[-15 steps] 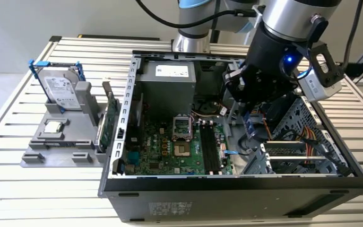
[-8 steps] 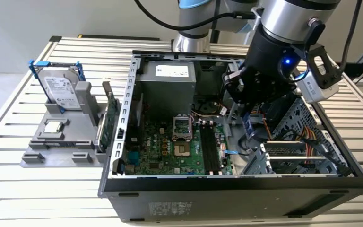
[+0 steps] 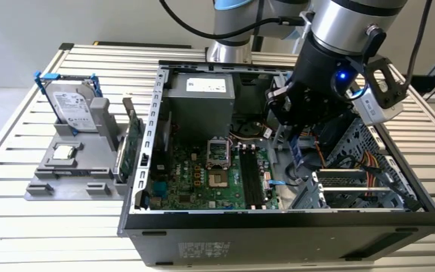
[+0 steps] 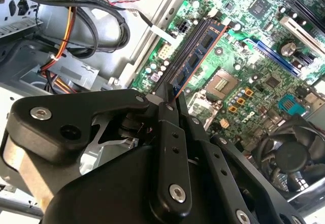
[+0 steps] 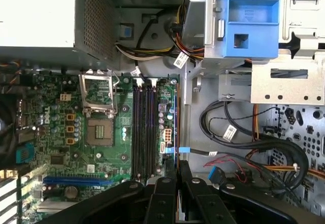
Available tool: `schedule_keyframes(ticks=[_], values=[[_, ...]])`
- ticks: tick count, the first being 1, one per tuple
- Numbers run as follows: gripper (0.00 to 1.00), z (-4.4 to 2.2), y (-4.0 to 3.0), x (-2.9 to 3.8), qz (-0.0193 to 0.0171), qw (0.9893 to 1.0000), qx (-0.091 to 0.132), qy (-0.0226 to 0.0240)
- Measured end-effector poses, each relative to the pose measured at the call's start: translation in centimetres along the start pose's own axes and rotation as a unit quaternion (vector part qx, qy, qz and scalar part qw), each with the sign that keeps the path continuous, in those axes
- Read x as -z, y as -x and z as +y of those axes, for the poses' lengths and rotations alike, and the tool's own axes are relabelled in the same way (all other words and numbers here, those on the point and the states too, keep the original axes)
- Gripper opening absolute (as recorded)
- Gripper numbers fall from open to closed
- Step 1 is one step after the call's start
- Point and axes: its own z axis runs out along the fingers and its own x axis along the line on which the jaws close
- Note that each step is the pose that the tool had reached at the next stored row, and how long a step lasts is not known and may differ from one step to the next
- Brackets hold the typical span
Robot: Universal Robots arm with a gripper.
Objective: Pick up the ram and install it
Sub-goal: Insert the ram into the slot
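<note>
Ribbed metal table (image 3: 21, 209), thin ram (image 4: 198, 56)

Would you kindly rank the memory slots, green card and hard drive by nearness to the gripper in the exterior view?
1. Memory slots, inside the case, below the gripper holding the ram.
2. Green card, on edge beside the case.
3. Hard drive, farthest toward the exterior view's left.

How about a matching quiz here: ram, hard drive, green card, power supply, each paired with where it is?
Things: 1 ram; 2 hard drive; 3 green card; 4 power supply.
Places: A upright in the grey stand outside the case; B inside the case, beside the motherboard; C clamped in the hand; D on edge just outside the case wall.
Pairs: 1-C; 2-A; 3-D; 4-B.
</note>
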Motion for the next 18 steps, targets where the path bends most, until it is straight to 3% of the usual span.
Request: schedule_keyframes(ticks=[18], values=[[0.0,0.4,-0.02,-0.95,-0.0001,1.0,-0.001,-0.0011]])
